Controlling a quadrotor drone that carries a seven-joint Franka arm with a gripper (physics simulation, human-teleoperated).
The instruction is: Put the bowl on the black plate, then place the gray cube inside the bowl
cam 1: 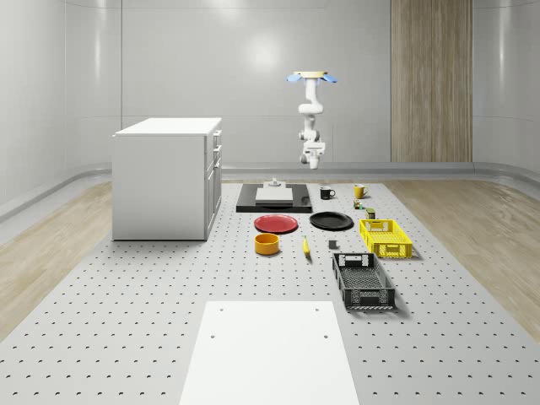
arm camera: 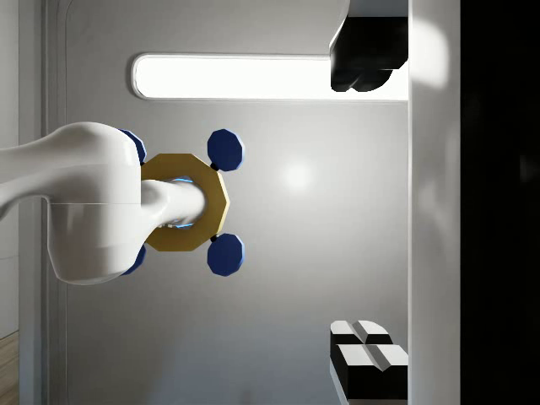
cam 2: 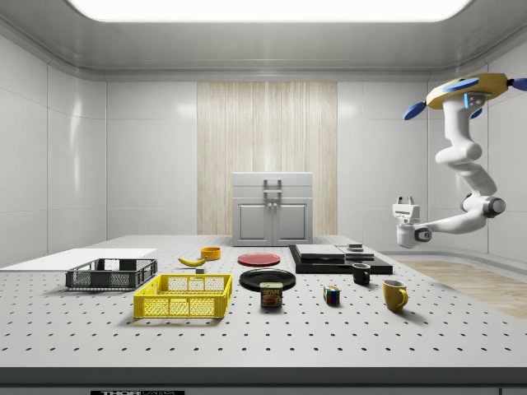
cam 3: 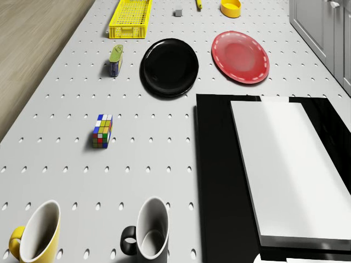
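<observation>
Bowl handling first: your small round orange bowl (cam 1: pixel 267 244) looks rigid, light, slick; pinch its rim wall. Drone (cam 1: pixel 311 78) hovers beyond the black slab (cam 1: pixel 272 199); fingers (cam 2: pixel 398 202) parted, empty.

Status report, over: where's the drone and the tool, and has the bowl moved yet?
Drone hovering beyond the mugs, tool pointing up, empty. Orange bowl on table, off black plate.

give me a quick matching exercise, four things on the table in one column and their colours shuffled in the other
Things:
1. bowl
2. plate nearer the cabinet
3. crate farthest from the drone
4. cube beside the banana

Colours:
A. gray
B. black
C. orange-yellow
D. red

Pairs: 1-C, 2-D, 3-B, 4-A
</observation>
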